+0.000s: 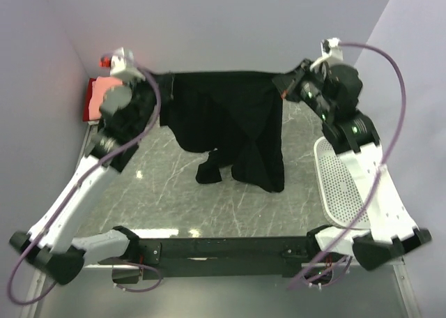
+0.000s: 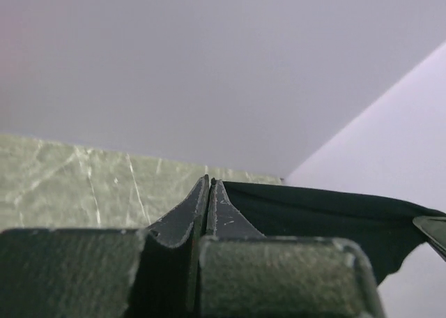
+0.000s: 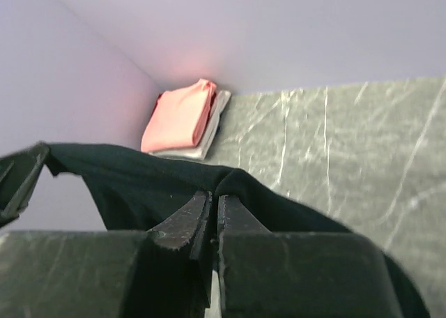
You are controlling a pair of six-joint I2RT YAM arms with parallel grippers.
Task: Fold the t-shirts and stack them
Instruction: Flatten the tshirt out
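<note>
Two pincers, left (image 1: 166, 88) and right (image 1: 282, 89), are each clamped shut on the top edge of the black shirt (image 1: 230, 116). It hangs stretched between them, its lower part bunched and trailing toward the surface (image 1: 174, 199) below.

Judgement: to do this step well, hold the edge taut and level, lower both ends together, and lay the cloth flat without creases.

Count: one black shirt; one folded pink shirt (image 3: 180, 116) lying on one white shirt (image 3: 216, 119), well beyond the left pincer; one mesh basket (image 1: 341, 185) beneath the right arm.
</note>
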